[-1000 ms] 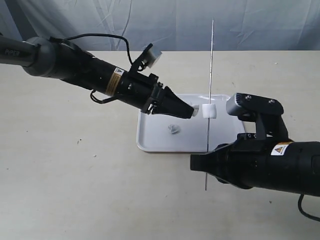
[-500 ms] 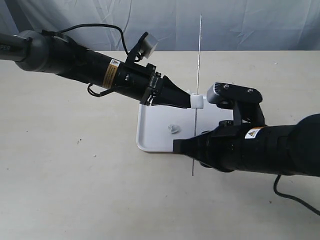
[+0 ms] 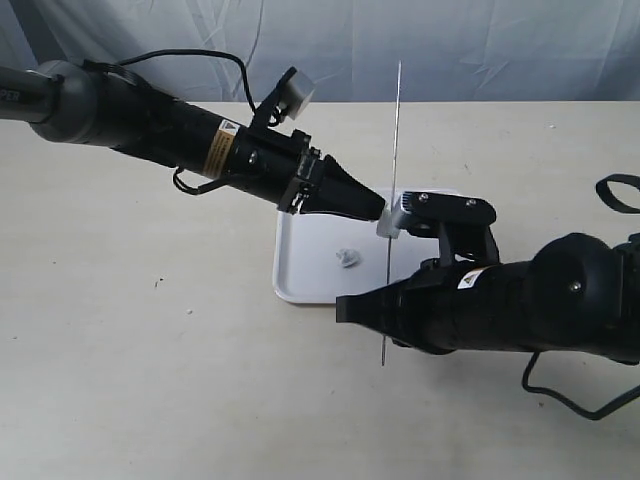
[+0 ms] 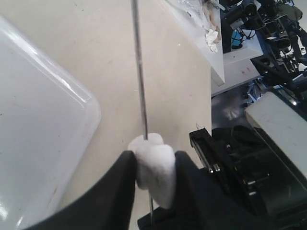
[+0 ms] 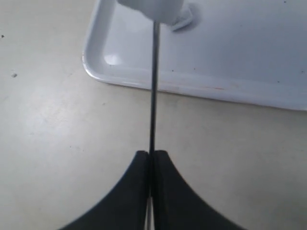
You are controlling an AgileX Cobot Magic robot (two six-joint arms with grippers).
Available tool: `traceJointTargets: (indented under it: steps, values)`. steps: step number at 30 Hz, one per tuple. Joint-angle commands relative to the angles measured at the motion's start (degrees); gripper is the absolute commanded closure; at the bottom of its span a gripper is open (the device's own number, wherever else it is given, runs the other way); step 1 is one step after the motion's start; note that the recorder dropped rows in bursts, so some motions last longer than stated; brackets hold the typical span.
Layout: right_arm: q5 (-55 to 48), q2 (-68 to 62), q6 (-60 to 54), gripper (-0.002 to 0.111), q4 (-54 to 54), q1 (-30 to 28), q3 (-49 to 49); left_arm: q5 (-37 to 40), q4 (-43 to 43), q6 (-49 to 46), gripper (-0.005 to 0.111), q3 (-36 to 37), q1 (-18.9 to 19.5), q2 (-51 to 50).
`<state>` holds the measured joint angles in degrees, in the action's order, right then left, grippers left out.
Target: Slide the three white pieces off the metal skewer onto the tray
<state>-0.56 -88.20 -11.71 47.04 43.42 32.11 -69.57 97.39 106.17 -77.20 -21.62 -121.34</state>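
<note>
Exterior view: the right claw (image 3: 345, 308) is pinching the lower end of the skewer (image 3: 396, 130), which stands nearly upright. The left claw (image 3: 372, 207) is clamped on a loose white piece (image 3: 388, 226), against another threaded partway up the skewer. A second ago the left claw already held its piece, clear of the skewer. Half a second ago it was only touching the threaded piece with the one it holds, and since then rod and threaded piece together have come down a little and nearer the tray (image 3: 295, 250). One loose piece (image 3: 347, 258) lies on the tray already. I read this as the second pull-off made and the last still to come, since the rod runs through the piece behind the held one in the left wrist view. That view shows the tray corner off to one side, so I cannot confirm the held piece hangs over the tray.
</note>
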Motion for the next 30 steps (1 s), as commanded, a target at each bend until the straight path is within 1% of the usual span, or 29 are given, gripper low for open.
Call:
traceJointTargets:
  steps: [1, 4, 10, 13, 16, 17, 18, 19, 20, 21, 22, 28, 30]
  values:
    - [2.1, -0.3, -0.3, 0.109, -0.4, -0.1, 0.3, -0.4, -0.3, -0.1, 0.079, -0.3, 0.1, 0.4]
    - [2.3, -0.3, -0.3, 0.109, -0.4, -0.1, 0.3, -0.4, -0.5, -0.2, 0.079, -0.3, 0.4, 0.4]
    - [2.4, -0.1, -0.3, 0.109, 0.0, -0.1, 0.3, 0.2, -0.7, -3.3, 0.079, -0.3, 0.8, 0.4]
    - [3.6, 0.0, -0.3, 0.109, 0.0, -0.1, 0.3, 6.6, -0.7, -3.7, 0.079, -0.3, 1.0, 0.4]
    - [8.7, 0.0, -0.3, 0.109, 1.5, -0.1, 0.4, 13.3, -1.0, -6.1, 0.079, -0.3, 1.0, 0.4]
    - [10.7, -0.3, -0.3, 0.109, 2.3, -0.7, 1.2, 17.6, -2.7, -9.8, 0.080, -0.3, 1.0, 0.4]
    - [10.8, -0.8, -0.3, 0.109, 2.3, -1.8, 2.0, 20.4, -3.9, -11.6, 0.080, -0.3, 1.0, 0.4]
    - [9.3, -1.6, -0.3, 0.109, 2.2, -3.4, 3.4, 24.7, -5.4, -12.7, 0.082, -0.3, 1.0, 0.4]
    - [7.5, -2.2, -0.3, 0.109, 1.8, -4.7, 4.1, 26.1, -5.1, -13.1, 0.083, -0.4, 1.0, 0.4]
    - [4.4, -3.7, -0.3, 0.109, 0.7, -6.4, 5.3, 26.2, -4.1, -13.6, 0.084, -0.4, 1.0, 0.4]
    - [3.6, -4.6, -0.3, 0.109, 0.2, -7.0, 5.5, 26.1, -3.8, -13.6, 0.085, -0.4, 1.0, 0.4]
    - [3.9, -11.1, -0.3, 0.109, -0.3, -7.0, 6.5, 26.1, -3.1, -13.5, 0.085, -0.4, 1.0, 0.4]
    - [3.8, -11.4, -0.3, 0.109, -0.3, -7.0, 6.5, 25.9, -2.0, -13.1, 0.085, -0.4, 1.0, 0.4]
